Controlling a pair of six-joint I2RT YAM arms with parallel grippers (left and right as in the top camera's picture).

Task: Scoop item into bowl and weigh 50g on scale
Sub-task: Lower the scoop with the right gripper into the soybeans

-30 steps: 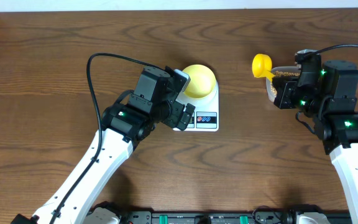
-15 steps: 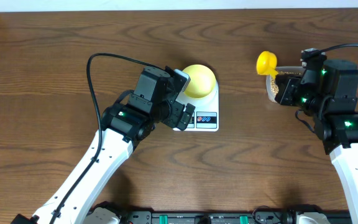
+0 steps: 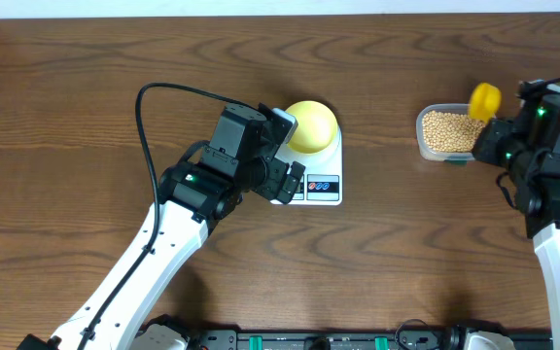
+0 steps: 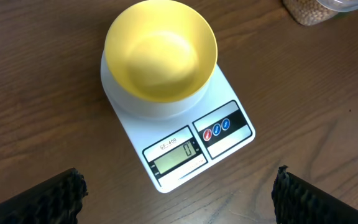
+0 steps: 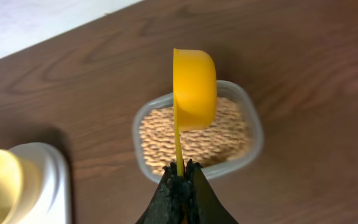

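At the bottom edge of the left wrist view the left fingers stand wide apart, one dark tip in each lower corner, holding nothing, with bare brown desk between them. Just beyond them lies the white scale, turned at a slant, its small display reading 0 and a red and two blue buttons beside it on the front panel. Farther back, the pale yellow bowl sits upright on the scale's round platform, its inside showing plain yellow. In the right wrist view the right fingers at the bottom centre are pinched tight on the thin handle of a yellow scoop. The scoop's cup is turned on its side and seen edge-on, so its inside is hidden. Behind and below it is a clear tub filled with tan beans; whether the scoop touches them cannot be told. In the overhead view the scoop is at the tub's upper right corner near the right edge of the frame, well apart from the scale and bowl at the centre.
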